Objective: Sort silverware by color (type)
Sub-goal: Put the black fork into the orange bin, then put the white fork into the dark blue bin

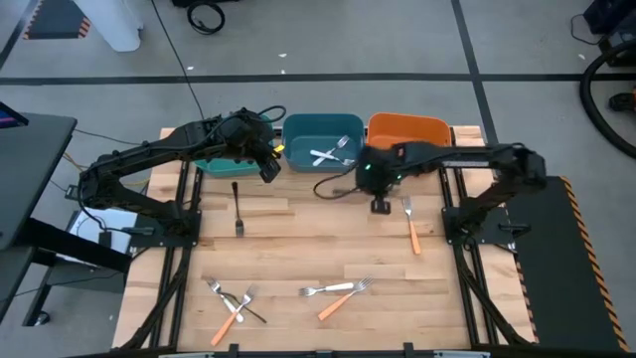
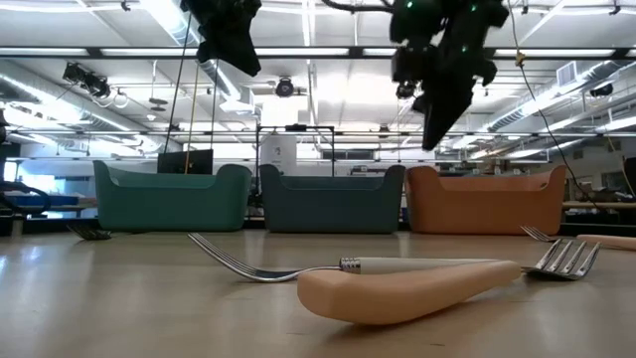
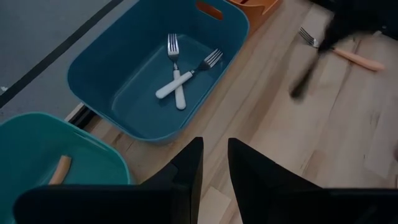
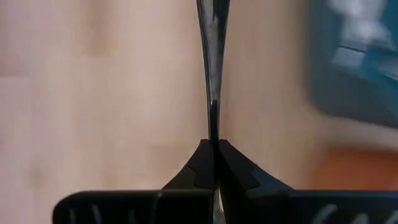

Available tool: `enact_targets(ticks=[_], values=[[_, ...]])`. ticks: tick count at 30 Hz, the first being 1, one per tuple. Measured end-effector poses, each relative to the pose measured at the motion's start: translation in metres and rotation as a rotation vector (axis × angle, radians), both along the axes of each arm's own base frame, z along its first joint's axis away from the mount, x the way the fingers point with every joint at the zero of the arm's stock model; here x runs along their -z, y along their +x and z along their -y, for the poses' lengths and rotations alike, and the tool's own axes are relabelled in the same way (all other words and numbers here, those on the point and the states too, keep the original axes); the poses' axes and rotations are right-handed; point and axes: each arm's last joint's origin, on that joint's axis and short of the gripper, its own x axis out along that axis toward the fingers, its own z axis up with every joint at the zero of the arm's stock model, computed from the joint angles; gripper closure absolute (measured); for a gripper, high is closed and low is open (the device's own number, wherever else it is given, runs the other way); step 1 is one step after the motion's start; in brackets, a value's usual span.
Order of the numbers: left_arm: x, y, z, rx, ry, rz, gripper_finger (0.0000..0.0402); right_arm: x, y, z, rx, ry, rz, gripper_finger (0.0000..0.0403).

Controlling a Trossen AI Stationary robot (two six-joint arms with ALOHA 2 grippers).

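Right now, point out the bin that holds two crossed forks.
The dark blue middle bin: two pale forks lie crossed inside. The teal bin and orange bin show no such pair.

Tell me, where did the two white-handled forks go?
In the high view, the two white-handled forks lie crossed inside the middle dark-blue bin, between the teal bin and the orange bin.
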Motion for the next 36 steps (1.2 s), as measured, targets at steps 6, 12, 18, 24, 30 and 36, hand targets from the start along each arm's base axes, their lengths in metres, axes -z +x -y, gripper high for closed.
enact_targets(ticks=[6, 12, 18, 24, 30, 36], values=[[0.0, 0.0, 0.0, -0.017, -0.015, 0.009, 0.0319, -0.043, -0.054, 0.043, 0.306, -0.223, -0.003, 0.0394], [0.0, 0.0, 0.0, -0.018, -0.016, 0.009, 0.0319, -0.038, -0.101, 0.084, 0.554, -0.218, 0.035, 0.0393], [0.0, 0.0, 0.0, -0.017, -0.016, 0.009, 0.0319, -0.007, -0.116, 0.108, 0.535, -0.216, -0.058, 0.0392], [0.0, 0.0, 0.0, -0.017, -0.016, 0.008, 0.0319, 0.02, -0.119, 0.126, 0.473, -0.226, -0.149, 0.0375], [0.001, -0.001, 0.0, -0.017, -0.02, -0.001, 0.0319, 0.031, -0.116, 0.133, 0.496, -0.259, -0.232, 0.0346], [0.004, -0.004, 0.002, -0.025, -0.043, -0.046, 0.0319, 0.031, -0.117, 0.135, 0.516, -0.303, -0.268, 0.0324]])
